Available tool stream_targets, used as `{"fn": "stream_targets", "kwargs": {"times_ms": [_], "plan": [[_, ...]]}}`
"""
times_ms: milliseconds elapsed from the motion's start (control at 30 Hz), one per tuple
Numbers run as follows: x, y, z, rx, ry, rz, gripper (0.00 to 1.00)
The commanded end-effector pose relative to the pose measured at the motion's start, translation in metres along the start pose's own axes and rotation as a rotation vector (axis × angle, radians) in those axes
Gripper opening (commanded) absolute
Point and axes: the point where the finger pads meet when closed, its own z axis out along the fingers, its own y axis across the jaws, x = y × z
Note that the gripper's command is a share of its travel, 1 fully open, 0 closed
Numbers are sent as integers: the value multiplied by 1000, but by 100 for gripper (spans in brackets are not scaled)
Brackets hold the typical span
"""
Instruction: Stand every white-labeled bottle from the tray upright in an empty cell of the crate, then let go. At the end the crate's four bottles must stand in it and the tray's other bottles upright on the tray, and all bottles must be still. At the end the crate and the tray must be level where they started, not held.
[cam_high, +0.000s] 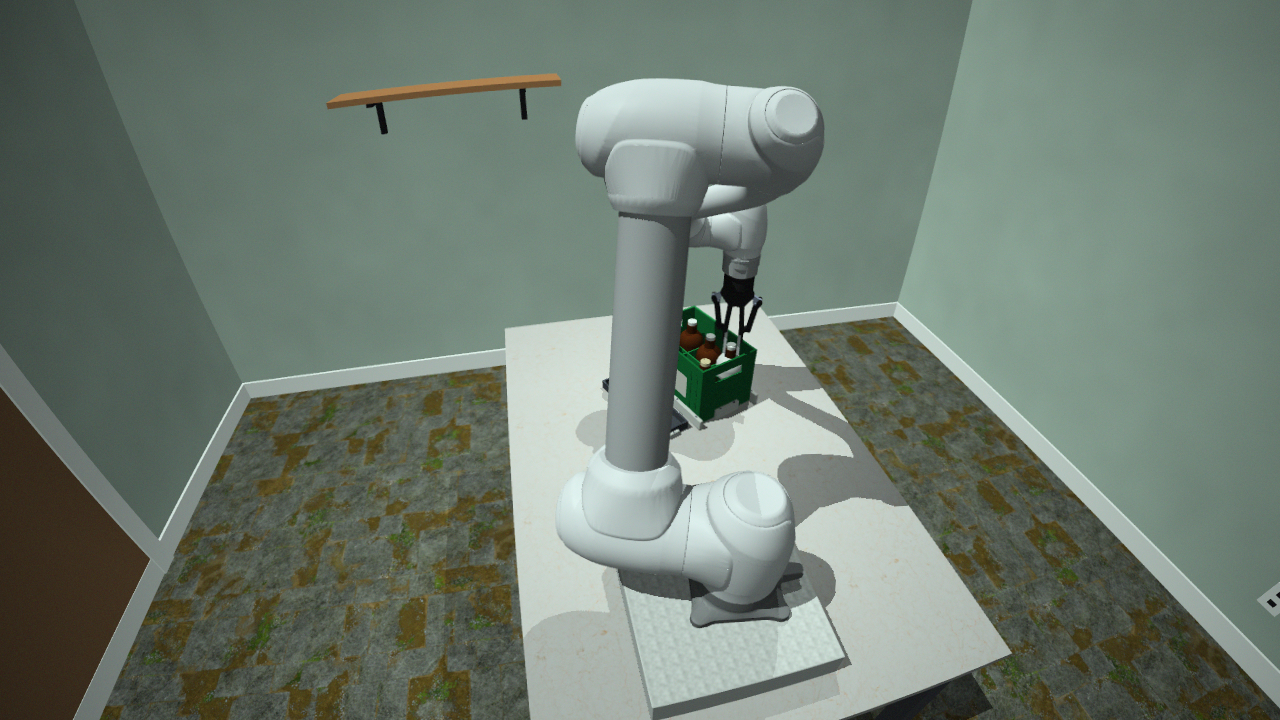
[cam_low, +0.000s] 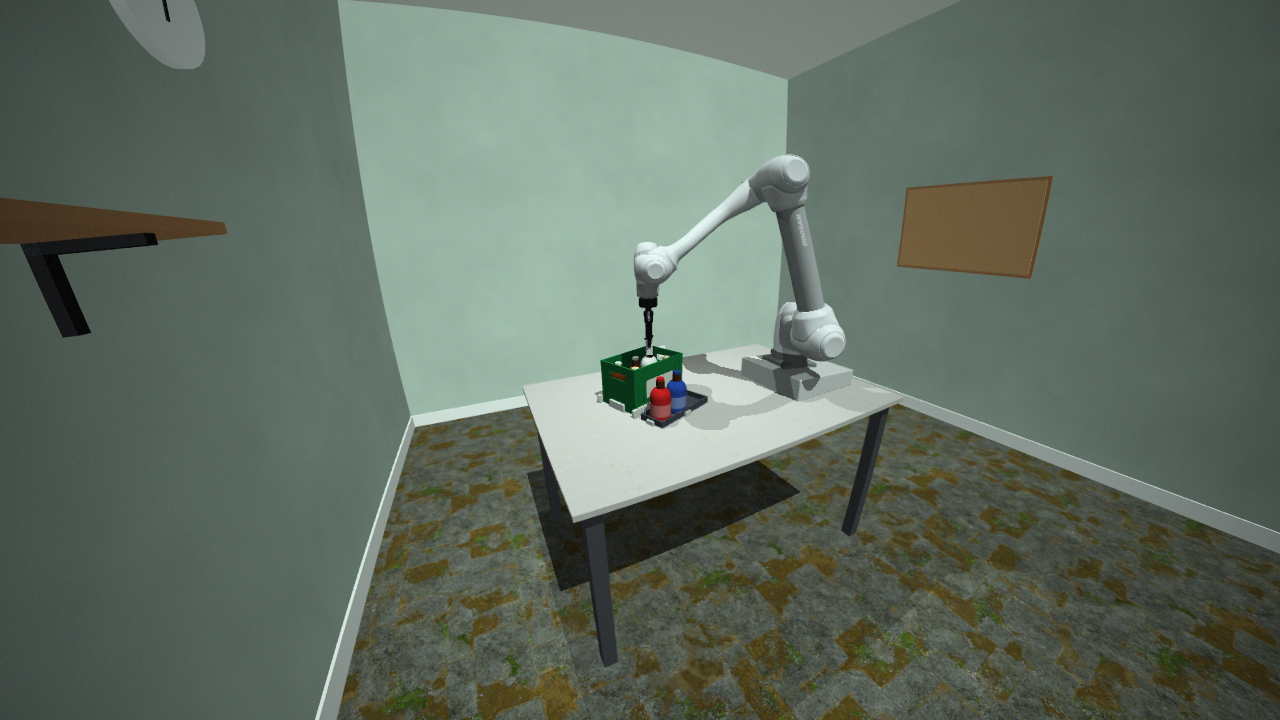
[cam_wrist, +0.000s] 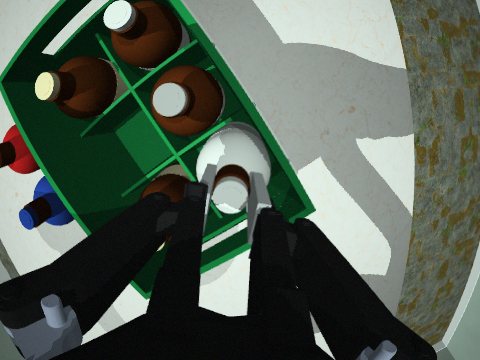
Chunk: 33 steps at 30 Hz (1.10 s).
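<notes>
A green crate (cam_wrist: 143, 107) stands on the table; it also shows in the top and exterior views (cam_high: 716, 362) (cam_low: 640, 376). My gripper (cam_wrist: 232, 184) is shut on the neck of a white-labeled bottle (cam_wrist: 234, 160), which stands upright in a crate cell along the right wall. Three brown bottles (cam_wrist: 143, 30) (cam_wrist: 74, 83) (cam_wrist: 183, 100) stand in other cells, and a fourth brown bottle (cam_wrist: 167, 187) is partly hidden under my left finger. One middle cell is empty. A red bottle (cam_low: 659, 400) and a blue bottle (cam_low: 677, 392) stand upright on the dark tray (cam_low: 672, 414) beside the crate.
The arm's base (cam_high: 716, 582) sits on a plate at the near end of the table in the top view. The upright arm link (cam_high: 644, 340) hides the tray there. A wooden shelf (cam_high: 443, 89) hangs on the back wall.
</notes>
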Motion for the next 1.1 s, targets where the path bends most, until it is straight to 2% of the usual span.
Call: {"fn": "stream_targets", "kwargs": {"times_ms": [0,1067], "plan": [[0,0,1,0,0,0,0],[0,0,13,0,0,0,0]]}}
